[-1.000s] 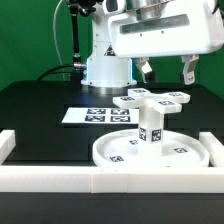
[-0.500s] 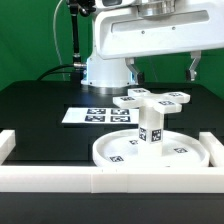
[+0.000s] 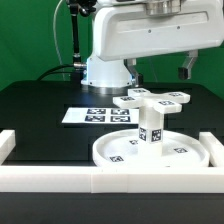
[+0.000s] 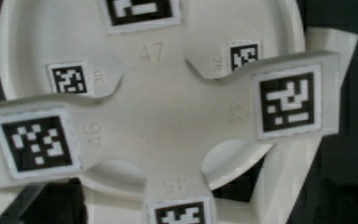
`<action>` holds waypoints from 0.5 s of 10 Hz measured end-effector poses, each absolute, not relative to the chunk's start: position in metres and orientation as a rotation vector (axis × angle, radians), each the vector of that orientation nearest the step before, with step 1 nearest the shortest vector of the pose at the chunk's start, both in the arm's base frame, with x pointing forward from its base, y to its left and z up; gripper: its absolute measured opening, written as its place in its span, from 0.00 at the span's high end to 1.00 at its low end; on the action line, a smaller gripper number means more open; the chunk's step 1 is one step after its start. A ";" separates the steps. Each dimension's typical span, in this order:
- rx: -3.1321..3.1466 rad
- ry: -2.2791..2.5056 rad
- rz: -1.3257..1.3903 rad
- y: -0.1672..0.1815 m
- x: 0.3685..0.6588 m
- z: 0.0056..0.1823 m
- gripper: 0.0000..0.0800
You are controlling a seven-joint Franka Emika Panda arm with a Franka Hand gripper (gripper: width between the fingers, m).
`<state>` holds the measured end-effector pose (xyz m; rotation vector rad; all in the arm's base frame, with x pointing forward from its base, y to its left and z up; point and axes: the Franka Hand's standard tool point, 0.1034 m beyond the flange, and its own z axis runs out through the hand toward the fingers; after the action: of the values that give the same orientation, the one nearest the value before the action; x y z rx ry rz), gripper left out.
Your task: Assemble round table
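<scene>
So here's where I'm at with the round table. The large rimmed disc (image 3: 150, 150) lies flat on the black tabletop (image 3: 40, 110), pressed up against the long white border bar (image 3: 110, 178) at the near edge. The short square leg (image 3: 151, 126) stands upright on the middle of the disc, and the cross-shaped foot piece (image 3: 151, 99) sits on top of the leg. Whether it's fully seated I can't tell from here.

My fingers (image 3: 158, 68) hang above the foot piece, well clear of it, spread wide with nothing between them. 1 tip is off to each side of the stack, so the leg's long axis points pretty much straight up at my palm. Only 1 arm here, so no contest over who's nearer. My guess is the next move is a straight drop down that axis, with the fingers lined up so they straddle the cross without clipping an arm of it.

The exterior view gives me the height gap and the marker board (image 3: 98, 114) lying behind the disc. The wrist view shows none of that, but it does show both fingertips and look straight down on the foot piece (image 4: 149, 125) over the disc (image 4: 87, 45), so I can read how the 4 arms of the cross are turned.
</scene>
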<state>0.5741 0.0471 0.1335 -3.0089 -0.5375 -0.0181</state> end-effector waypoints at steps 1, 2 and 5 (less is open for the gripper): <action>-2.990 -0.671 -0.020 0.046 0.574 0.133 0.19; -2.962 -0.801 -0.023 0.045 0.574 0.133 0.19; -2.880 -1.064 -0.033 0.043 0.574 0.133 0.19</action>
<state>0.5741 0.0426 0.1331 -2.8802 -1.0636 -0.0335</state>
